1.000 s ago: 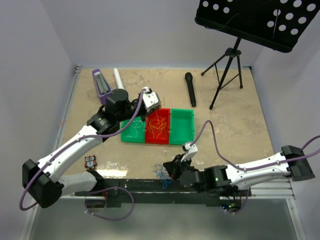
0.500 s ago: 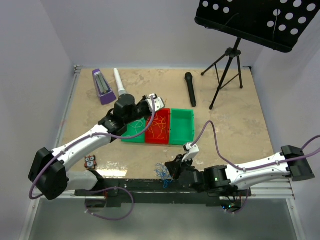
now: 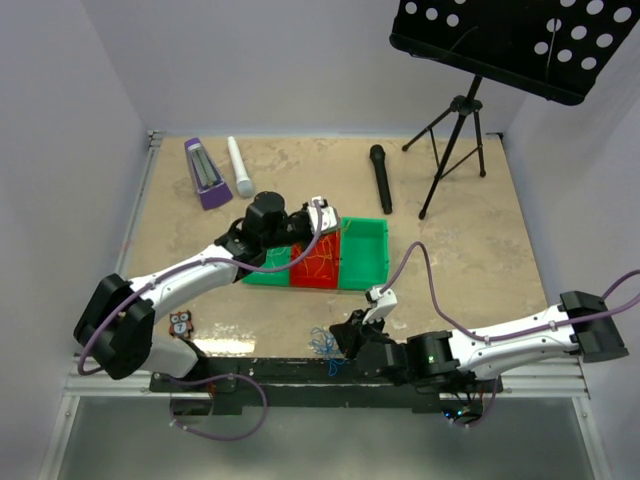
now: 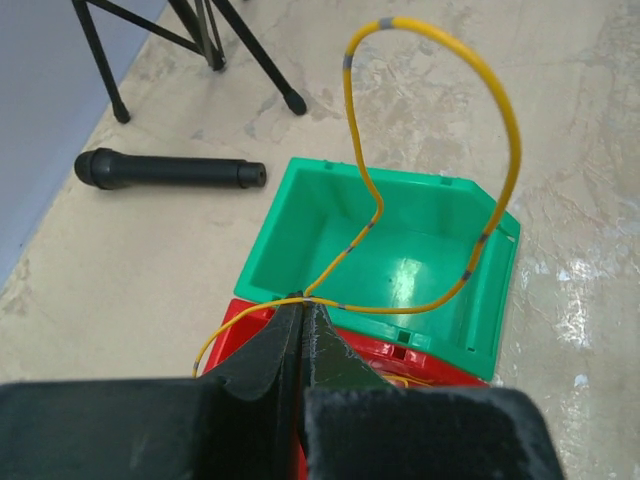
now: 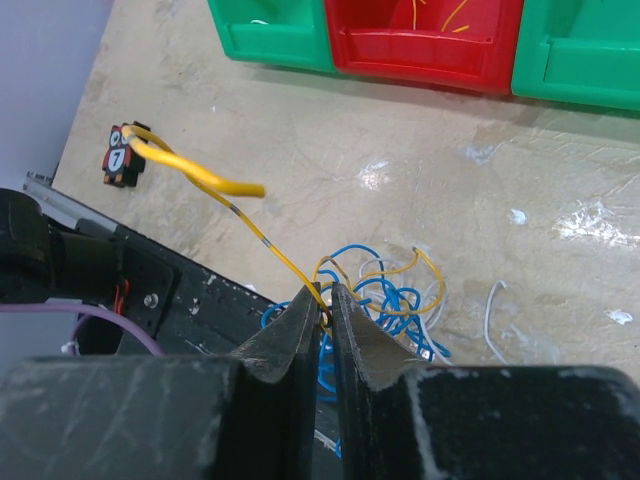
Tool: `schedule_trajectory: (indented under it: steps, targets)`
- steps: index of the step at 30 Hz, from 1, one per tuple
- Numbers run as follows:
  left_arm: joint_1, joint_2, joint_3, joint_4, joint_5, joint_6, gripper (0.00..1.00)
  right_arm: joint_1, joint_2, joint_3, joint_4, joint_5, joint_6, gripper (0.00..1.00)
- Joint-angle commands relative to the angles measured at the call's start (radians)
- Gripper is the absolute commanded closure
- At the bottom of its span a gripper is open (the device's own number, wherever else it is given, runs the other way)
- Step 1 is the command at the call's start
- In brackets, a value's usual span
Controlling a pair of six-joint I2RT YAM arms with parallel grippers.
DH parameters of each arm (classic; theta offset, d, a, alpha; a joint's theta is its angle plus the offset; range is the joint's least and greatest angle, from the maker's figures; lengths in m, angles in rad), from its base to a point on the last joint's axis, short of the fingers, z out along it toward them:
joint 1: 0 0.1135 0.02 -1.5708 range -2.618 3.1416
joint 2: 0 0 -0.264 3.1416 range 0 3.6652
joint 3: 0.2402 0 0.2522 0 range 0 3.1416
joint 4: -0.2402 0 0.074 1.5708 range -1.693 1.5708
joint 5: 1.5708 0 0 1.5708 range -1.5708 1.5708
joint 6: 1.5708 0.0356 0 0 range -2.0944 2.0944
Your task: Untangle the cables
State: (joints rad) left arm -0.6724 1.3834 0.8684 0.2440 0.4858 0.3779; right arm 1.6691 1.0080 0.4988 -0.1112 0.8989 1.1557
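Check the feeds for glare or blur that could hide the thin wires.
Left wrist: glare on the green bin floor, yellow wire sharp. Right wrist: bright table reflections beside the tangle, itself sharp. Top external: glare on the table's front left, tangle barely resolved.

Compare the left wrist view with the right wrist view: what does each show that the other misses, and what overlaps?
Only the left wrist view shows the left gripper shut on a yellow wire loop seen against the empty green bin, plus the black microphone and tripod legs. Only the right wrist view shows the right gripper shut on a yellow strand at the cable tangle on the table, and a small numbered tag. Both show the red bin and that green bin.
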Motion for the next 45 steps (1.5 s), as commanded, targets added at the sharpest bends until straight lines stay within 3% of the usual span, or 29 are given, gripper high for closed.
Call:
schedule_trajectory:
  steps: [1, 4, 10, 14, 18, 24, 28, 33, 37, 41, 45]
  targets:
    - [-0.029, 0.020, -0.026, 0.066, -0.036, 0.051, 1.00, 0.004, -0.009, 0.029, 0.016, 0.029, 0.004, 0.86]
    - [-0.073, 0.020, -0.103, 0.136, -0.194, 0.160, 1.00, 0.004, -0.026, 0.026, 0.013, 0.032, 0.001, 0.85]
    - [-0.119, 0.039, -0.141, 0.144, -0.286, 0.250, 1.00, 0.004, -0.058, 0.024, 0.004, 0.037, -0.005, 0.85]
    - [-0.112, 0.023, -0.160, 0.181, -0.306, 0.161, 0.78, 0.004, -0.069, 0.026, -0.004, 0.038, -0.005, 0.85]
    - [-0.072, 0.006, -0.106, 0.123, -0.208, -0.044, 0.66, 0.004, -0.071, 0.021, -0.004, 0.037, -0.002, 0.85]
    - [-0.061, -0.020, -0.078, 0.011, -0.087, -0.149, 0.51, 0.004, -0.059, 0.018, 0.007, 0.031, -0.008, 0.52]
    - [-0.044, -0.056, -0.083, 0.011, -0.156, -0.217, 0.43, 0.004, -0.045, 0.027, 0.005, 0.028, -0.016, 0.45]
    - [0.013, -0.090, -0.043, -0.009, -0.147, -0.338, 0.40, 0.004, -0.025, 0.066, -0.057, 0.029, -0.027, 0.37]
    - [0.014, -0.130, -0.014, -0.125, -0.006, -0.193, 0.44, 0.004, -0.037, 0.107, -0.114, 0.028, -0.030, 0.32]
    - [0.016, -0.175, -0.017, -0.276, 0.040, -0.019, 0.47, 0.004, -0.086, 0.170, -0.171, 0.015, -0.028, 0.21]
    - [0.019, -0.207, -0.029, -0.409, 0.158, 0.091, 0.48, 0.003, -0.088, 0.262, -0.396, 0.050, 0.105, 0.17]
